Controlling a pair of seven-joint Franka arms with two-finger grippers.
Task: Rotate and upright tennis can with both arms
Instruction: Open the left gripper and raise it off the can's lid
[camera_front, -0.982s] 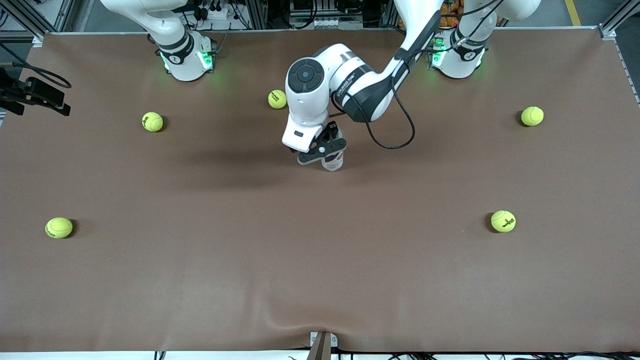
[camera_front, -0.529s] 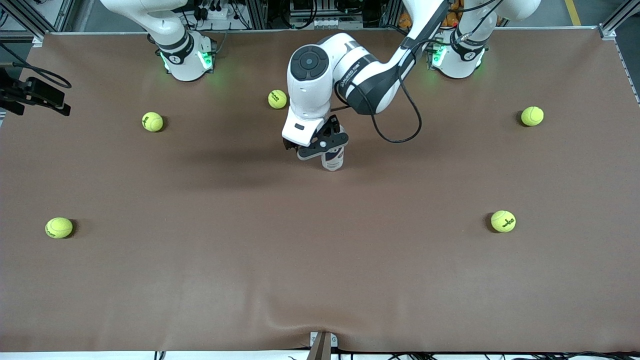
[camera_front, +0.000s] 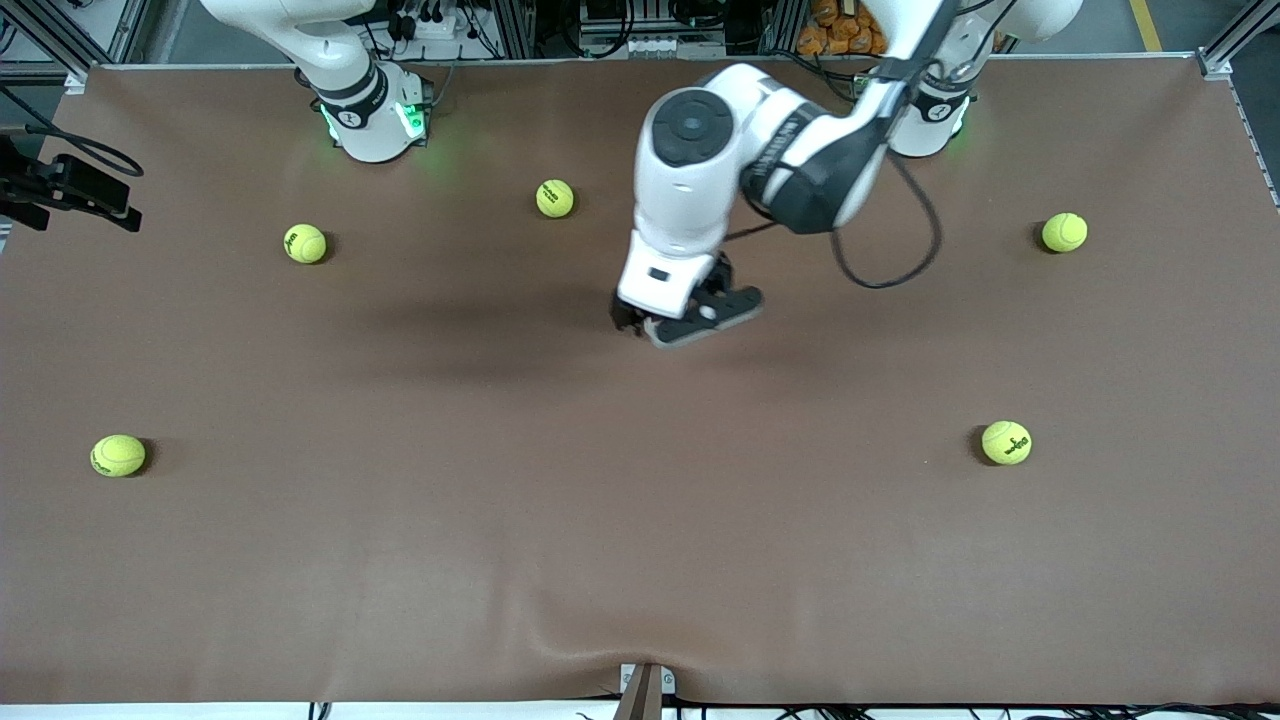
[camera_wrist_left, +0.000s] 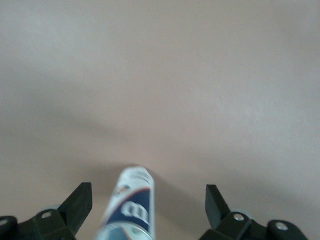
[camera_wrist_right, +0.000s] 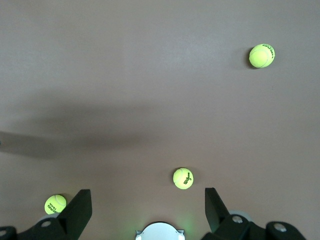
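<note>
I see left gripper (camera_wrist_left: 149, 210) spread wide over upright tennis can (camera_wrist_left: 131, 205), untouched; right gripper (camera_wrist_right: 148, 210) spread, waiting high.

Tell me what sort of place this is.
Likely a robotics lab: two white arms bolted to a brown-covered table, aluminium framing and cables along its edge, tennis balls scattered as props, a tennis can.

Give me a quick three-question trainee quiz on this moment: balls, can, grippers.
1. How many tennis balls lie on the table?
2. True or false: the left gripper is shut on the can.
3. Which arm waits over its own base with its gripper open? A: left. B: right.
Key: 1. Five. 2. False: its fingers stand open on either side of the can, apart from it. 3. B, the right gripper.
</note>
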